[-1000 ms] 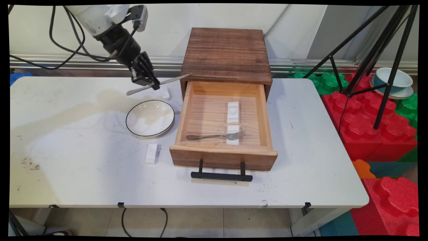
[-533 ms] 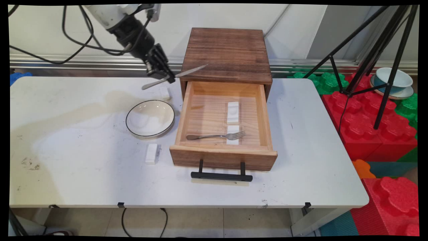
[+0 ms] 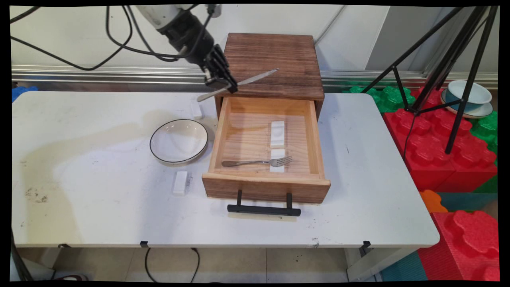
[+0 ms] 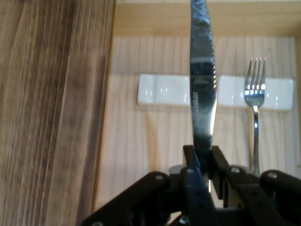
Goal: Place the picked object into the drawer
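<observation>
Two fingers of the gripper (image 3: 228, 85) clamp a table knife (image 3: 239, 84) mid-length, held above the open wooden drawer's (image 3: 265, 181) back-left corner. Inside it, a fork (image 3: 257, 162) rests its tines on one white cutlery rest (image 3: 277, 160); keep the blade level over the other rest (image 3: 277, 134).

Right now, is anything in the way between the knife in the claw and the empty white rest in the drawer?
Nothing visible. The claw holds the knife in the air over the open drawer's back left corner. The empty white rest lies uncovered; the fork sits on the other rest nearer the front.
</observation>
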Robot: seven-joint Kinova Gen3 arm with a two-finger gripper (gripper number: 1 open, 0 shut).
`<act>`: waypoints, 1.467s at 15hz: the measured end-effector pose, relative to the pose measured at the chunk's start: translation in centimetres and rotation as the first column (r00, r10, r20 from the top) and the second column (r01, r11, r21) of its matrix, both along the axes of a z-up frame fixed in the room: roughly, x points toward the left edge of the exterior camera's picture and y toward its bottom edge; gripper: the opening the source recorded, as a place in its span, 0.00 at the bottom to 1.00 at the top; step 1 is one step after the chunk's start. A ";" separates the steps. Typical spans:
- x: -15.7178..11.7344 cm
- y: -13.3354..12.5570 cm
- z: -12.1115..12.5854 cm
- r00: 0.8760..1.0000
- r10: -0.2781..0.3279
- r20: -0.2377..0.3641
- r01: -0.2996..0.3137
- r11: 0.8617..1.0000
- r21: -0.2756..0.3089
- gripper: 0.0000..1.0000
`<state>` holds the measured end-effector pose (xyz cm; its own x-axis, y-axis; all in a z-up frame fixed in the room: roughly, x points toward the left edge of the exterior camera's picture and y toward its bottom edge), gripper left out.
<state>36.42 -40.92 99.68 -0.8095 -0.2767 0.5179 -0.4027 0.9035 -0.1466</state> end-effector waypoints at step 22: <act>-9.1 -5.6 -10.9 0.996 -0.041 0.078 0.041 0.999 0.007 0.00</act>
